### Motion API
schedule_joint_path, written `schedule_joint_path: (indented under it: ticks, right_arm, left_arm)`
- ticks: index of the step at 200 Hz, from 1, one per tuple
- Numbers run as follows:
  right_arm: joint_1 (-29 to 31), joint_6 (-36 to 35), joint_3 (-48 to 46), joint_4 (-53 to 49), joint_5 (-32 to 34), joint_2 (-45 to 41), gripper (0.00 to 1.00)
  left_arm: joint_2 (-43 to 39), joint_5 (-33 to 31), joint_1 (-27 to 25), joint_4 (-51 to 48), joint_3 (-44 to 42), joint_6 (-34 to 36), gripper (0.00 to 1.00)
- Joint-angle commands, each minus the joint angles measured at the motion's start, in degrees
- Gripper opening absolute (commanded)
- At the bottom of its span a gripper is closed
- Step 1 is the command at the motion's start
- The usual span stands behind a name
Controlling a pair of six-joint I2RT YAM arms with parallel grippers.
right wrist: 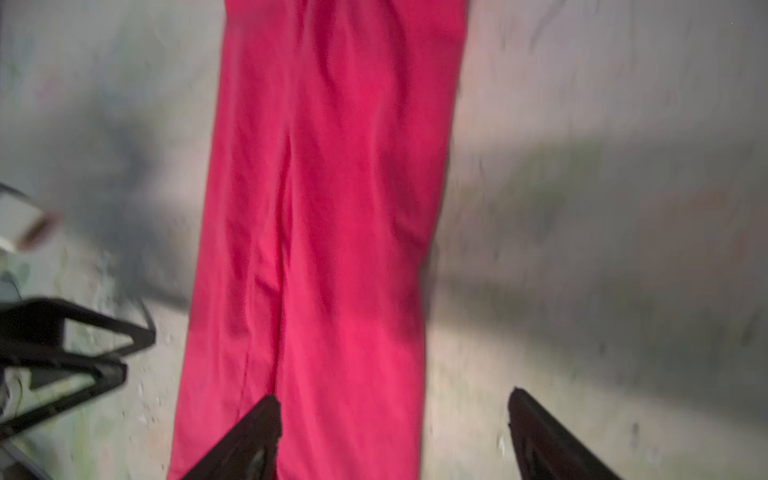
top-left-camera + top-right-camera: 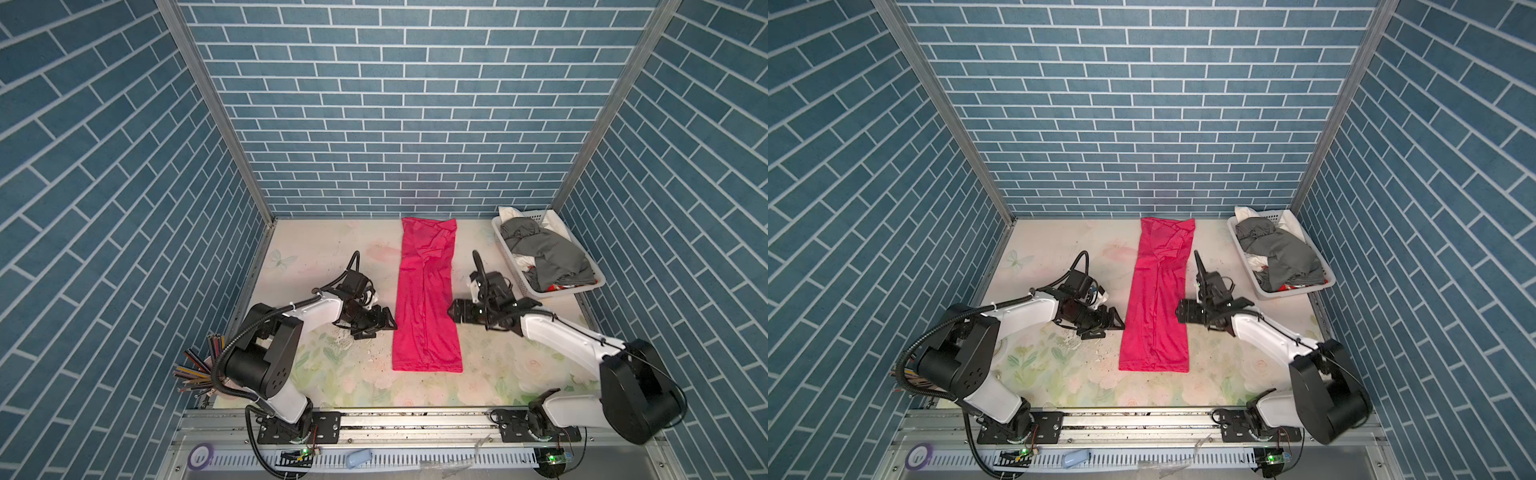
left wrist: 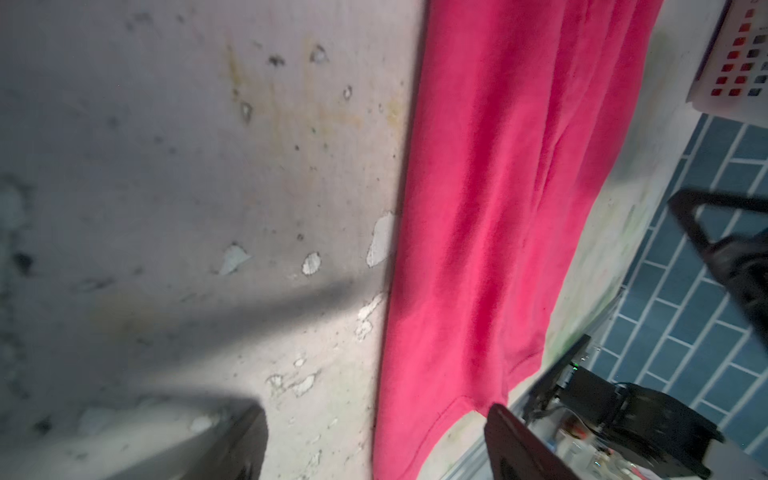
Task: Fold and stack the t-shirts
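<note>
Pink t-shirt (image 2: 424,299) lies folded lengthwise, flanked by wide-open, empty left jaws and right jaws.

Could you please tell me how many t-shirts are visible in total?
4 at least: the pink t-shirt folded into a long strip mid-table, plus dark grey, white and red garments heaped in the basket at far right; more may be buried.
</note>
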Motion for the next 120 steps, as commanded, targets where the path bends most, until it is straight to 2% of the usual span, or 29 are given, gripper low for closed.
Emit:
schedule_joint_path:
  ticks: [1, 32, 61, 83, 106, 120]
  right_arm:
    - [3.95, 10.24, -5.46, -5.13, 3.39, -7.08, 0.81]
    - [11.74, 18.76, -12.07, -4.79, 4.93, -11.01, 0.75]
    - [18.36, 24.72, -16.00, 0.15, 5.41, -9.38, 0.71]
    - [20.88, 27.52, -17.12, 2.74, 6.55, -6.91, 0.70]
    - [21.53, 30.08, -19.58, 8.14, 5.75, -6.16, 0.64]
    - [21.73, 31.63, -20.71, 9.75, 5.86, -6.41, 0.58]
  left_arm:
    - [-1.20, 0.28, -2.66, 0.92, -2.70, 0.86, 0.82]
    - [-4.02, -1.74, -6.24, -0.21, -6.68, 0.49, 0.79]
    - [-8.36, -4.45, -7.63, -1.06, -10.57, -0.64, 0.71]
    - [-8.83, -5.33, -10.02, 0.67, -11.32, -3.18, 0.60]
    - [-9.46, -4.23, -10.18, 6.29, -14.46, -7.42, 0.59]
    - [-9.90, -3.83, -10.49, 9.71, -16.51, -9.62, 0.57]
